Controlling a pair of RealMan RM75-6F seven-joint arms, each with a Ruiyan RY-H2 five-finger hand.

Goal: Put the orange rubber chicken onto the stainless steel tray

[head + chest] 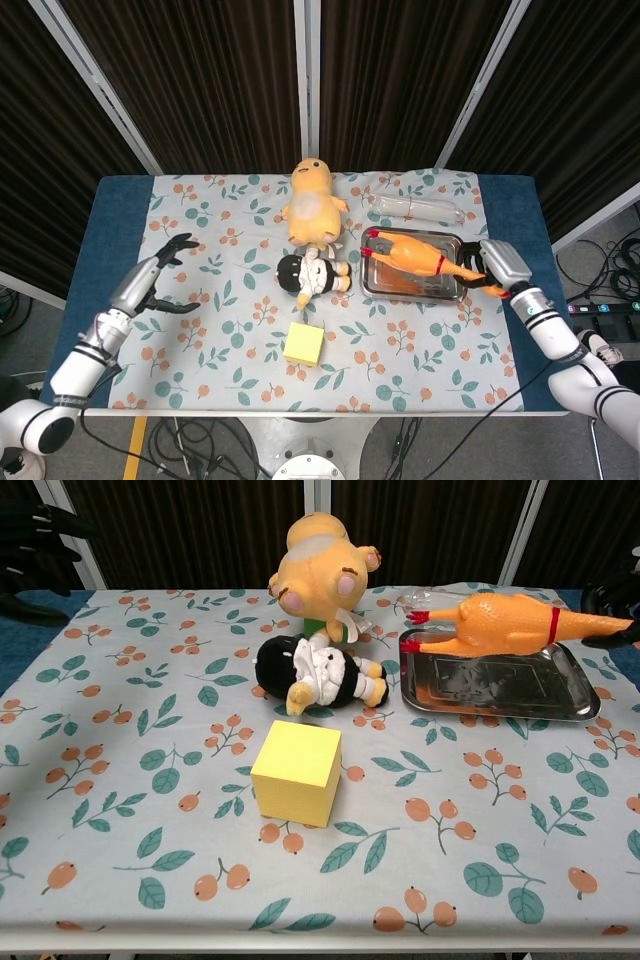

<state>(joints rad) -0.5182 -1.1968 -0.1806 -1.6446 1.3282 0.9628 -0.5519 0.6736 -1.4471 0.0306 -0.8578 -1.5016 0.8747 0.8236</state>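
Observation:
The orange rubber chicken point(408, 254) point(498, 623) lies lengthwise over the stainless steel tray point(447, 292) point(500, 692), red feet toward the tray's left end, body low over the far rim. My right hand point(497, 264) point(614, 595) grips its neck end at the tray's right side. Whether the body rests on the metal I cannot tell; the tray shows its orange reflection. My left hand point(152, 285) point(36, 546) hovers at the table's left side, fingers spread and holding nothing.
A yellow plush toy point(312, 204) point(318, 575) and a black-and-white doll point(310, 275) point(315, 673) lie just left of the tray. A yellow cube point(303, 343) point(297, 772) sits nearer the front. A clear plastic bottle point(418, 209) lies behind the tray.

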